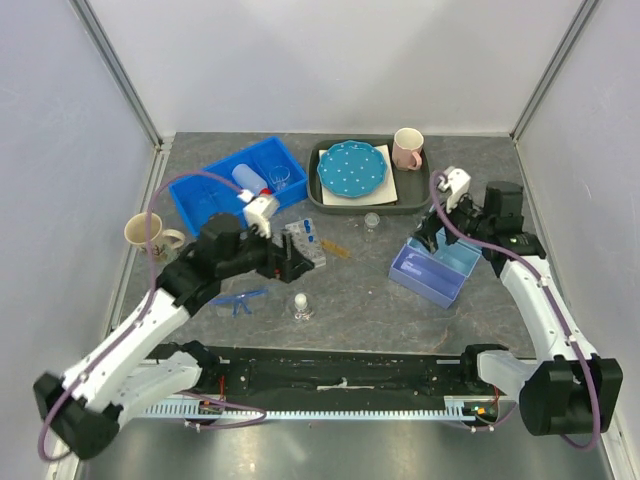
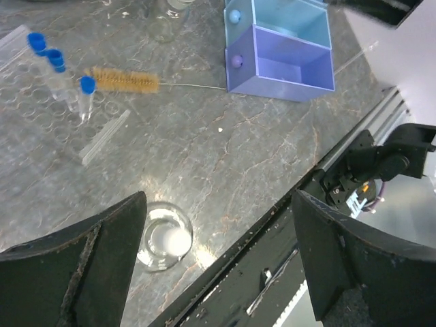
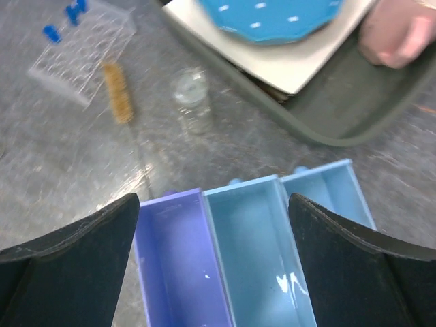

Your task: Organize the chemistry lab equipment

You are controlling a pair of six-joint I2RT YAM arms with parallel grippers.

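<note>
Both tools are spread wide, holding nothing. The left tool [image 2: 218, 201] hovers mid-frame by the test-tube rack [image 1: 308, 242], with a small beaker [image 2: 163, 238] on the counter [image 1: 350, 290] just below. The right tool [image 3: 212, 204] hangs over the blue and purple boxes [image 1: 435, 268] on the right.

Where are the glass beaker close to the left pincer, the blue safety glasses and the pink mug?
glass beaker [image 2: 163, 238], left wrist view, on its round base.
blue safety glasses [image 1: 243, 297], top external view, on the middle of the frame.
pink mug [image 1: 406, 152], top external view, on its side wall.
</note>
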